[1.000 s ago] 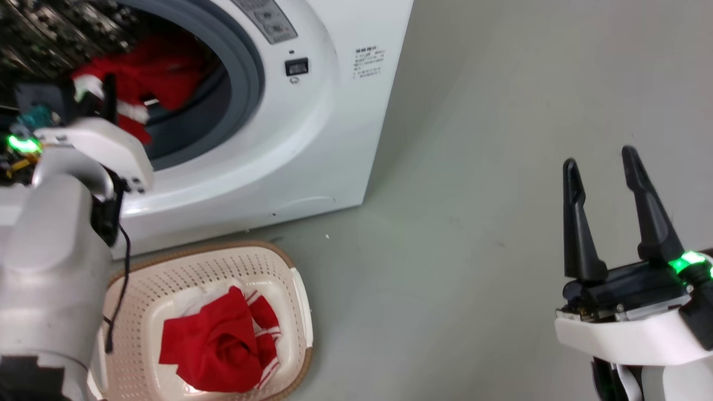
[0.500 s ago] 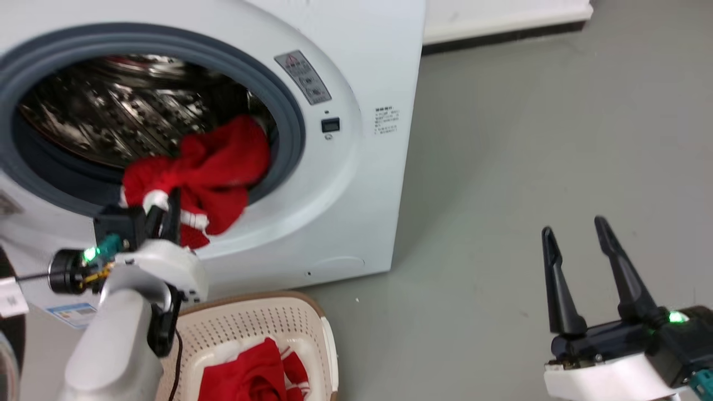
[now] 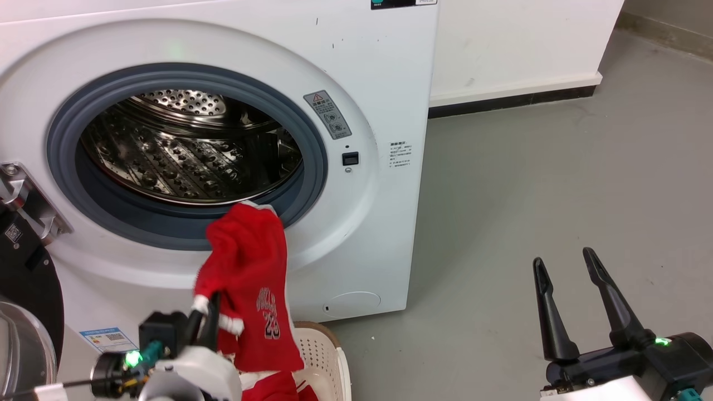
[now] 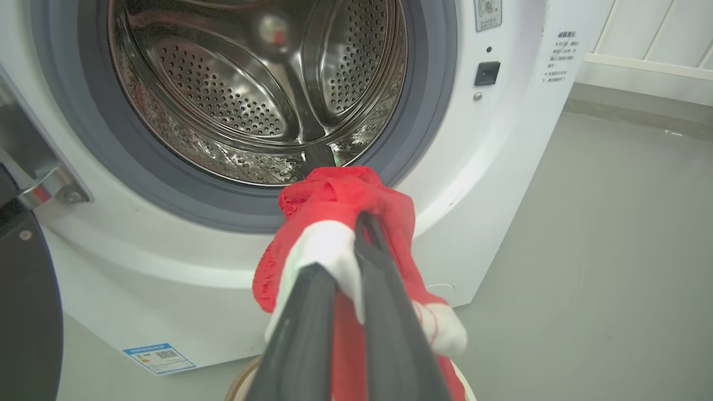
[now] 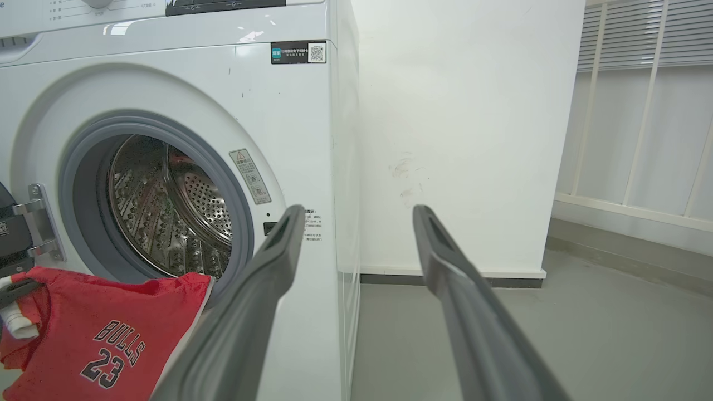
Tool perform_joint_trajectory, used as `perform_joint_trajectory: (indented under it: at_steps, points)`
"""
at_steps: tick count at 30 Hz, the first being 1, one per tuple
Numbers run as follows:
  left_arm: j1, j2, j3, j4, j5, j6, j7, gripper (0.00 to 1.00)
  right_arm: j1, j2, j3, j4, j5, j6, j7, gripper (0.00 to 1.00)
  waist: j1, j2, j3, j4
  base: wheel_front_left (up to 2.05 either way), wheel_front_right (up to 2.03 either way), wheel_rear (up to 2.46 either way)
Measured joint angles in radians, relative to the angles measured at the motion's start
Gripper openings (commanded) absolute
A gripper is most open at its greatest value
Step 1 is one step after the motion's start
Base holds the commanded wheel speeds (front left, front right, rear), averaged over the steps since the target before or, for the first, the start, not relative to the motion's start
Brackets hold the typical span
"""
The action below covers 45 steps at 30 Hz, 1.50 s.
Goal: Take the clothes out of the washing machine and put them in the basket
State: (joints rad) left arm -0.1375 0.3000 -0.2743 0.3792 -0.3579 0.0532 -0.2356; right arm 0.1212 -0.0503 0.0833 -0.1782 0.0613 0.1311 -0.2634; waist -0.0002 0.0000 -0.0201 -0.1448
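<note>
A red jersey (image 3: 250,278) with black "23" lettering hangs out of the washing machine (image 3: 356,100) over the grey porthole rim, its top end still on the rim. My left gripper (image 3: 203,317) is shut on the jersey's white trim, below the porthole; the left wrist view shows the jersey (image 4: 340,206) pinched between the dark fingers (image 4: 384,312). The steel drum (image 3: 184,150) holds no other cloth that I can see. The cream basket (image 3: 328,362) stands under the jersey, with more red cloth (image 3: 284,387) in it. My right gripper (image 3: 565,303) is open over the floor, far right. The jersey (image 5: 94,340) also shows at the right wrist view's lower left.
The dark-framed glass door (image 3: 25,289) stands swung open at the left, its steel hinge (image 3: 25,197) by the porthole. Grey floor (image 3: 557,184) stretches right of the machine to a white wall with a dark skirting (image 3: 512,97).
The head camera has tilted up, so the whole picture shifted down. My left gripper has drawn the jersey out of the drum, and it now hangs over the rim above the basket. The right gripper stays open.
</note>
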Motion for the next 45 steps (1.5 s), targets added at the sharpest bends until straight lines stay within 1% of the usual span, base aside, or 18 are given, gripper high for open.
perform_joint_trajectory:
  at_steps: [5, 10, 14, 18, 29, 30, 35, 36, 37, 43, 45]
  points:
    - [0.069, -0.007, -0.012, -0.005, -0.016, 0.004, 0.012, 0.00, 0.001, 0.000, 0.005, 0.001, 0.000, 0.000, 0.000, 1.00, 0.0000, 0.0000, 0.004, -0.006, 0.00, 0.00, 0.00]
    - [0.097, -0.010, -0.015, 0.030, -0.027, 0.002, 0.009, 0.00, 0.001, 0.000, 0.007, 0.005, 0.000, 0.000, 0.000, 1.00, 0.0001, 0.0000, 0.019, -0.021, 0.00, 0.00, 0.00]
    - [0.102, -0.026, -0.024, 0.084, -0.036, -0.001, 0.007, 0.00, -0.005, 0.000, 0.014, 0.006, 0.000, 0.000, 0.000, 1.00, 0.0001, 0.0000, 0.040, -0.037, 0.00, 0.00, 0.00]
    - [0.092, -0.032, -0.026, 0.168, -0.046, -0.013, 0.002, 0.00, -0.031, 0.000, 0.016, 0.001, 0.001, 0.000, 0.000, 1.00, 0.0002, 0.0001, 0.079, -0.051, 0.00, 0.00, 0.00]
    - [-0.023, -0.064, -0.033, 0.412, -0.051, -0.050, -0.017, 0.00, -0.117, 0.000, 0.016, -0.012, 0.012, 0.000, 0.000, 1.00, 0.0003, 0.0000, 0.224, -0.095, 0.00, 0.00, 0.00]
    - [-0.023, -0.064, -0.033, 0.412, -0.051, -0.050, -0.017, 0.00, -0.117, 0.000, 0.016, -0.012, 0.012, 0.000, 0.000, 1.00, 0.0003, 0.0000, 0.224, -0.095, 0.00, 0.00, 0.00]
    - [-0.096, -0.077, -0.032, 0.511, -0.052, -0.069, -0.023, 0.00, -0.160, 0.000, 0.013, -0.018, 0.021, 0.000, 0.000, 1.00, 0.0004, 0.0000, 0.295, -0.106, 0.00, 0.00, 0.00]
    - [-0.128, -0.081, -0.029, 0.556, -0.053, -0.072, -0.024, 0.00, -0.180, 0.000, 0.014, -0.021, 0.025, 0.000, 0.000, 1.00, 0.0004, 0.0000, 0.324, -0.108, 0.00, 0.00, 0.00]
    - [-0.128, -0.081, -0.029, 0.556, -0.053, -0.072, -0.024, 0.00, -0.180, 0.000, 0.014, -0.021, 0.025, 0.000, 0.000, 1.00, 0.0004, 0.0000, 0.324, -0.108, 0.00, 0.00, 0.00]
    - [-0.239, -0.090, -0.013, 0.683, -0.063, -0.077, -0.025, 0.00, -0.237, 0.000, 0.021, -0.034, 0.030, 0.000, 0.000, 1.00, 0.0004, 0.0000, 0.417, -0.111, 0.00, 0.00, 0.00]
    - [-0.279, -0.088, -0.004, 0.719, -0.070, -0.069, -0.025, 0.00, -0.257, 0.000, 0.020, -0.039, 0.036, 0.000, 0.000, 1.00, 0.0004, 0.0000, 0.451, -0.112, 0.00, 0.00, 0.00]
